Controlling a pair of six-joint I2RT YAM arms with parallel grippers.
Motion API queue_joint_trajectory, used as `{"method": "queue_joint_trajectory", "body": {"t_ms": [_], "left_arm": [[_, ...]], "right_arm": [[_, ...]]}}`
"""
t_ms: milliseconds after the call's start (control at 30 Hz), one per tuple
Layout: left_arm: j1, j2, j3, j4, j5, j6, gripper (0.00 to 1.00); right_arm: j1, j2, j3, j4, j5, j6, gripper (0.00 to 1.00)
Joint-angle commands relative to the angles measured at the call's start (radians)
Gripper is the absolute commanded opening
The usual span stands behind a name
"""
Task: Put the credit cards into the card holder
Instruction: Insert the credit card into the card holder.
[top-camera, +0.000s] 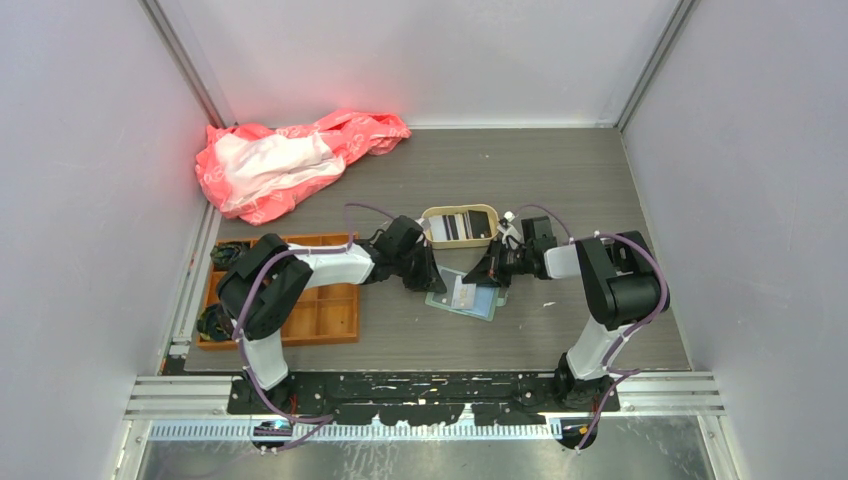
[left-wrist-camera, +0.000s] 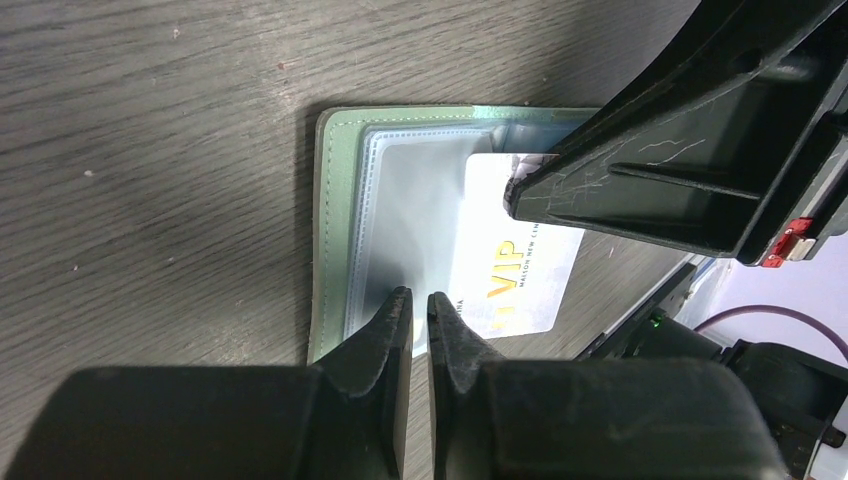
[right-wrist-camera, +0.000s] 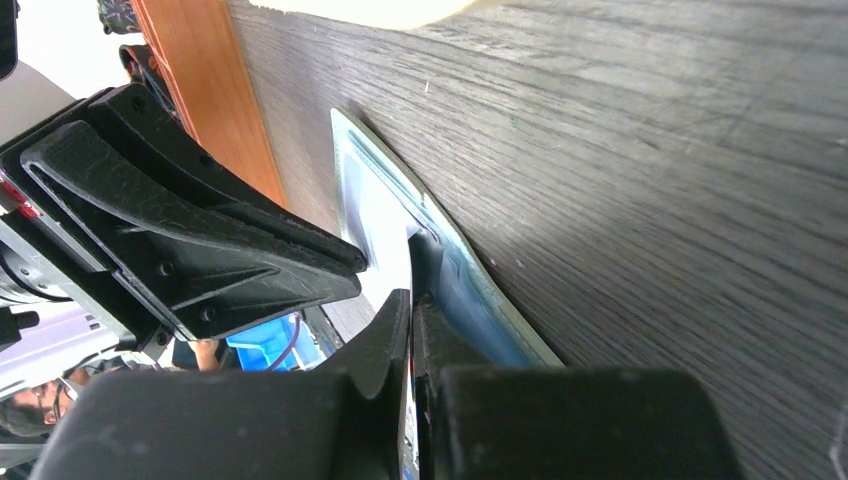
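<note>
While the card holder (left-wrist-camera: 335, 220) lay open and flat on the grey wood-grain worktop (top-camera: 560, 180) between the two arms, both sets of jaws worked at its clear-fronted pocket. The left gripper (left-wrist-camera: 420, 300) had its jaws drawn in to a narrow slit at the pocket's edge, with a pale strip of the pocket film showing between the tips, so it appeared to pinch the holder there.

The right gripper (right-wrist-camera: 410, 300) had its jaws closed flat on a white credit card (left-wrist-camera: 510, 290), whose thin edge showed between them in the right wrist view. That card lay over the pocket's sheet, one corner under the right jaw. Whether its leading edge was inside the pocket could not be told.

On the card's face, "VIP" stood in large gold letters, running sideways in the left wrist view. Beside it ran a line of small dark capitals that read "MAISON NEW CEN", the rest hidden by the jaw.

Just beyond the holder sat a beige round-cornered tray (top-camera: 428, 228) with more dark and pale credit cards (top-camera: 462, 225) in it. An orange compartment tray (top-camera: 320, 315) lay under the left arm, and a crumpled pink bag (top-camera: 280, 165) was at the far left corner.
</note>
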Motion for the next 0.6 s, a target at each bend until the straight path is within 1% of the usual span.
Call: {"method": "queue_joint_trajectory", "body": {"t_ms": [0,100,267,567], "left_arm": [[0.005,0.014,-0.015,-0.001,0.002,0.000,0.13],[0.005,0.019,-0.012,0.025,0.012,-0.004,0.13],[0.005,0.018,-0.014,0.030,0.015,-0.008,0.14],[0.005,0.025,-0.012,0.033,0.027,-0.014,0.17]], "right_arm": [[-0.007,-0.024,-0.016,0.045,0.070,-0.040,0.08],[-0.008,-0.018,-0.017,0.054,0.070,-0.037,0.07],[-0.014,-0.029,-0.036,0.087,0.085,-0.028,0.06],[-0.017,0.000,-0.047,0.133,0.082,0.009,0.04]]}}
